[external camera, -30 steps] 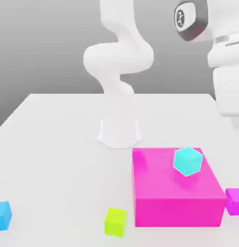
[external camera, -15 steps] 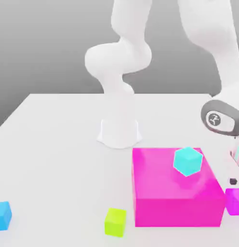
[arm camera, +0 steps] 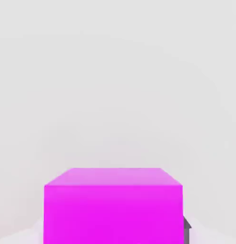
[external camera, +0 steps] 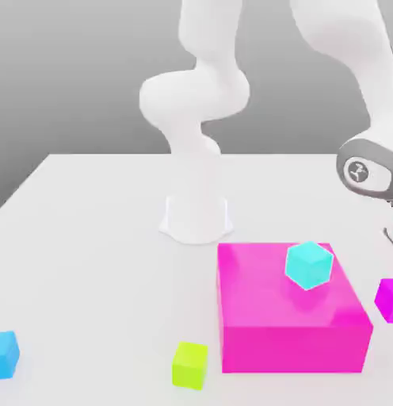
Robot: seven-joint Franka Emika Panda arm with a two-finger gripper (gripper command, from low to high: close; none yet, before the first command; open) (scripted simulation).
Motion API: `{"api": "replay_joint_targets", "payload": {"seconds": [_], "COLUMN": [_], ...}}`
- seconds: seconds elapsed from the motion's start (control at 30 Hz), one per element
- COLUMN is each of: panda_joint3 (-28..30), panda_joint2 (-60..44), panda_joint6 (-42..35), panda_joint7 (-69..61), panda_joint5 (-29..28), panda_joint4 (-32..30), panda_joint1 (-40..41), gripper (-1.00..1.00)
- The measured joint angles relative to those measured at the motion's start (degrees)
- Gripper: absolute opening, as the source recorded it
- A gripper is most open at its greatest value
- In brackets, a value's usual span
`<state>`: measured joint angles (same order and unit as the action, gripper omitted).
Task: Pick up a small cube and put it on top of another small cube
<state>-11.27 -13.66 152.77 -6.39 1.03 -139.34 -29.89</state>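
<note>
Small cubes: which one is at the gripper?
The magenta-purple cube, right of the large block in the exterior view; the blue, yellow-green and cyan ones sit apart.

Arm [external camera: 196, 95]: glossy white, smooth rounded segments, bulging joints. Base [external camera: 196, 220] white, flared at the foot. Hand-end joint [external camera: 369, 168] wears a dark grey band around a white oval face; round dark badge [external camera: 358, 171] there, pale figure inside.

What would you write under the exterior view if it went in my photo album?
A white robot arm lifts a small purple cube beside a big magenta block topped by a cyan cube.
</note>
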Motion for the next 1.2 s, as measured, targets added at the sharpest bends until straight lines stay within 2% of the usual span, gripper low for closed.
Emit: {"api": "replay_joint_targets", "payload": {"seconds": [0.17,0.67,0.87,0.9,1.1,1.2], "panda_joint3": [1.2,13.6,13.4,13.4,13.3,13.5], "panda_joint2": [5.7,12.0,3.4,1.8,1.0,4.5], "panda_joint6": [-2.5,-2.4,6.0,7.5,8.3,5.1], "panda_joint7": [-10.3,-27.2,-28.6,-28.7,-28.7,-28.6], "panda_joint5": [6.5,0.3,0.2,0.3,0.4,0.1], "panda_joint4": [-2.9,-9.4,-9.2,-9.2,-9.2,-9.3], "panda_joint1": [5.9,28.1,28.8,28.7,28.8,28.7], "gripper": [-1.0,-1.0,-1.0,1.0,1.0,1.0]}}
